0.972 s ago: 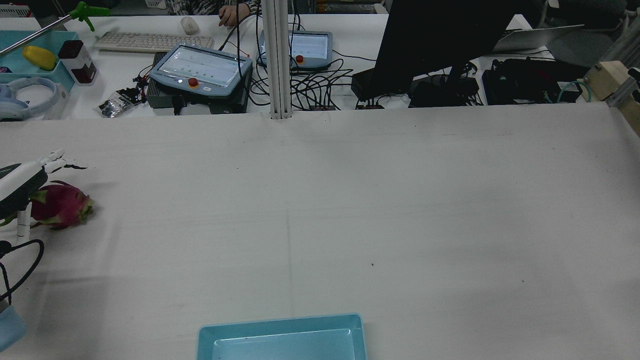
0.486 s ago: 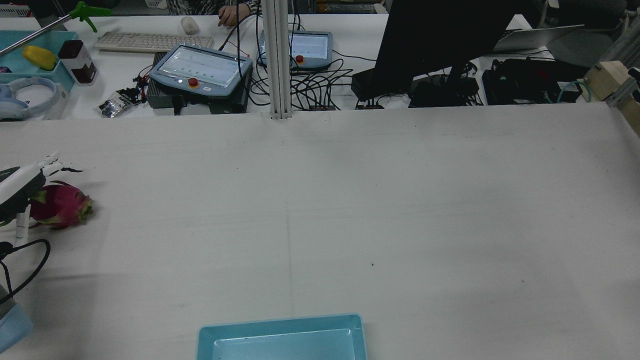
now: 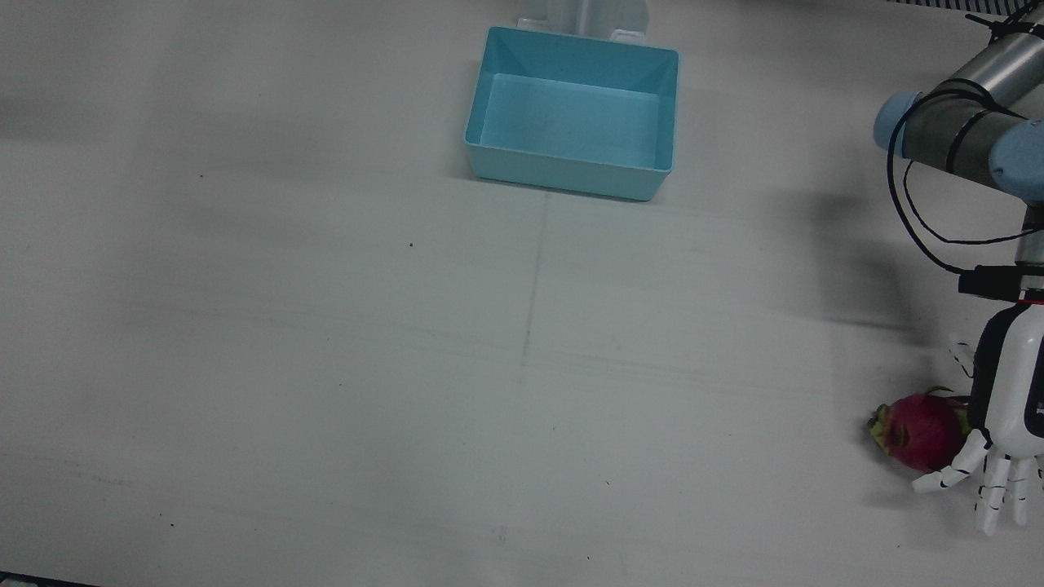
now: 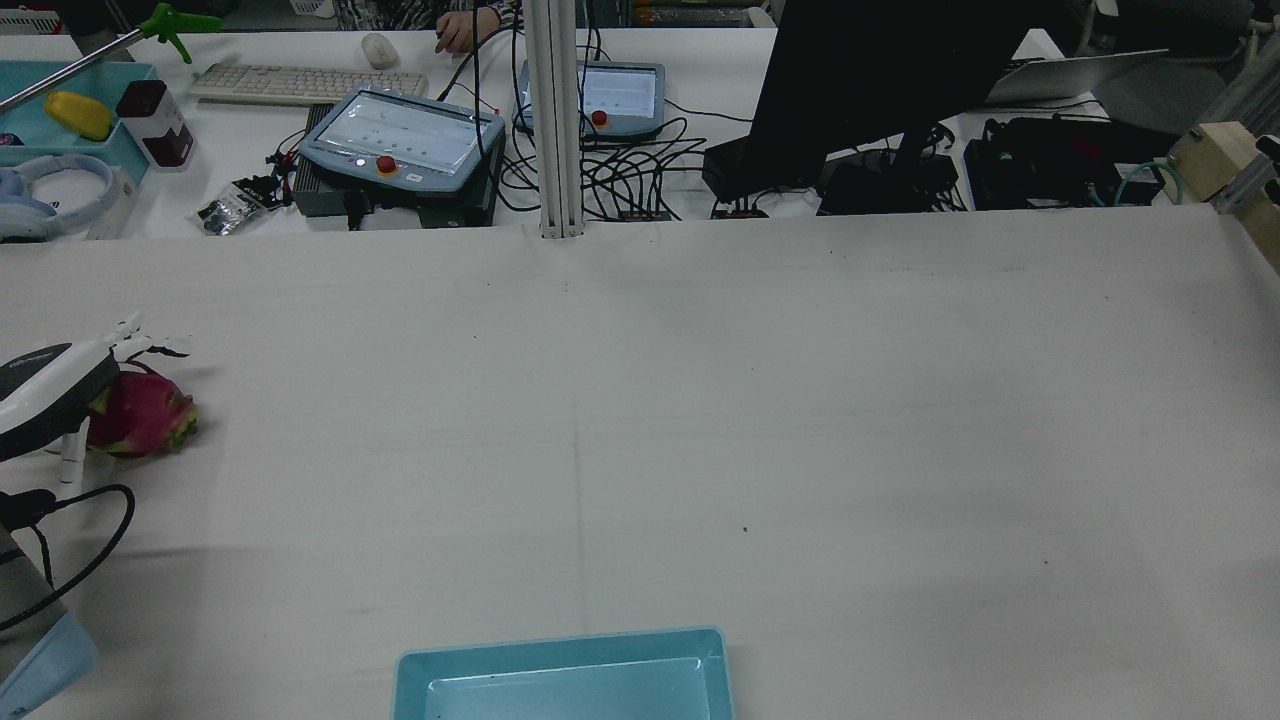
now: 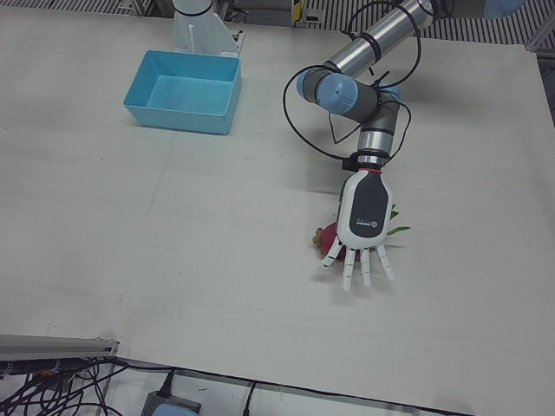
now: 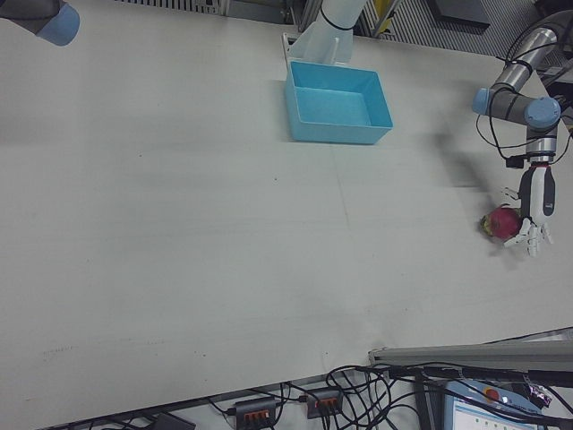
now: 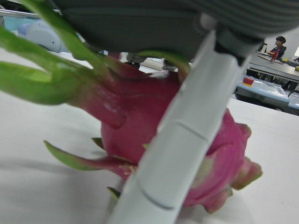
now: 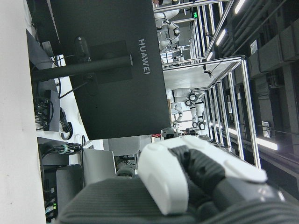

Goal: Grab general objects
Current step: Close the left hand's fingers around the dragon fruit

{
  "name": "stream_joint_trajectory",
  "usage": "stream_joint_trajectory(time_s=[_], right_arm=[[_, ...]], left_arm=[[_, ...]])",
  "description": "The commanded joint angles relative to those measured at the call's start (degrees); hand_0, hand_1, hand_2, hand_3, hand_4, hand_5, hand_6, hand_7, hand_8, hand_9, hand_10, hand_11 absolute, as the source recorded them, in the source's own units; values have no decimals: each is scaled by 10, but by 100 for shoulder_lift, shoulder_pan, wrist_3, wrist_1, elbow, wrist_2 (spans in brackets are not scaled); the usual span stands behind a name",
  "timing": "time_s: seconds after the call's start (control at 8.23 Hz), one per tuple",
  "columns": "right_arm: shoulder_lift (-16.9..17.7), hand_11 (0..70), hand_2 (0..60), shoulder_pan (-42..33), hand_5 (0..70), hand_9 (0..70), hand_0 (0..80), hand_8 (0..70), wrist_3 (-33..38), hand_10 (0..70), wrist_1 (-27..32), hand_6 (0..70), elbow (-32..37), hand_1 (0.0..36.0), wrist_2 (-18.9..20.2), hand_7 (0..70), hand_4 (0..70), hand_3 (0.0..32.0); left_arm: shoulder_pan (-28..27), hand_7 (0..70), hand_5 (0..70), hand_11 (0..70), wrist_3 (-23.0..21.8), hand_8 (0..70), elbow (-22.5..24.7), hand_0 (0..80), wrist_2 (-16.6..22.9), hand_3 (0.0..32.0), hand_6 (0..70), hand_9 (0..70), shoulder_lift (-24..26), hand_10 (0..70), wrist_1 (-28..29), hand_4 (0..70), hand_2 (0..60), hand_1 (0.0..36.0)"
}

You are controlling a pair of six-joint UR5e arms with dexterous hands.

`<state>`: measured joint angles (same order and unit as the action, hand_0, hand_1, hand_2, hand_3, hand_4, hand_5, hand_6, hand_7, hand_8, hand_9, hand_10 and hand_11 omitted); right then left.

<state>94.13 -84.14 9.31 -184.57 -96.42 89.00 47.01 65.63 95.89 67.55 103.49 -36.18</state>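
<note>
A pink dragon fruit (image 3: pixel 917 430) with green scales lies on the white table near its left edge; it also shows in the rear view (image 4: pixel 150 415), the left-front view (image 5: pixel 328 237) and the right-front view (image 6: pixel 500 220). My left hand (image 3: pixel 1010 420) is down at the table with its palm against the fruit's side, fingers (image 5: pixel 364 264) spread and straight, holding nothing. In the left hand view the fruit (image 7: pixel 140 135) fills the frame under the palm, with one white finger (image 7: pixel 177 154) across its front. My right hand (image 8: pixel 187 177) shows only in its own view, raised and facing a monitor; its fingers are mostly hidden.
A light blue bin (image 3: pixel 571 178) stands at the robot's side of the table, mid-width, also in the rear view (image 4: pixel 560 650). Beyond the far table edge are teach pendants (image 4: pixel 400 140), cables, a keyboard and a black monitor (image 4: pixel 880 80).
My left hand has shifted a little toward the table's middle and down against the dragon fruit. The fruit has moved slightly the same way.
</note>
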Motion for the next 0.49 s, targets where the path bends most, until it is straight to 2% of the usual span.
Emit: stream_joint_trajectory(time_s=[0.0, 0.24, 0.36], right_arm=[[0, 0, 0, -6, 0, 0, 0, 0, 0, 0, 0, 0, 0, 0, -5, 0, 0, 0], [0, 0, 0, 3, 0, 0, 0, 0, 0, 0, 0, 0, 0, 0, 4, 0, 0, 0], [0, 0, 0, 3, 0, 0, 0, 0, 0, 0, 0, 0, 0, 0, 4, 0, 0, 0]], left_arm=[[-166, 60, 261, 0, -6, 116, -18, 800, -224, 320, 0, 0, 22, 0, -82, 0, 0, 360], [-157, 72, 286, 0, 3, 127, -9, 800, -242, 320, 0, 0, -4, 0, -109, 0, 0, 360], [-157, 96, 357, 26, 3, 139, -17, 800, -251, 320, 0, 12, -5, 0, -109, 0, 0, 360]])
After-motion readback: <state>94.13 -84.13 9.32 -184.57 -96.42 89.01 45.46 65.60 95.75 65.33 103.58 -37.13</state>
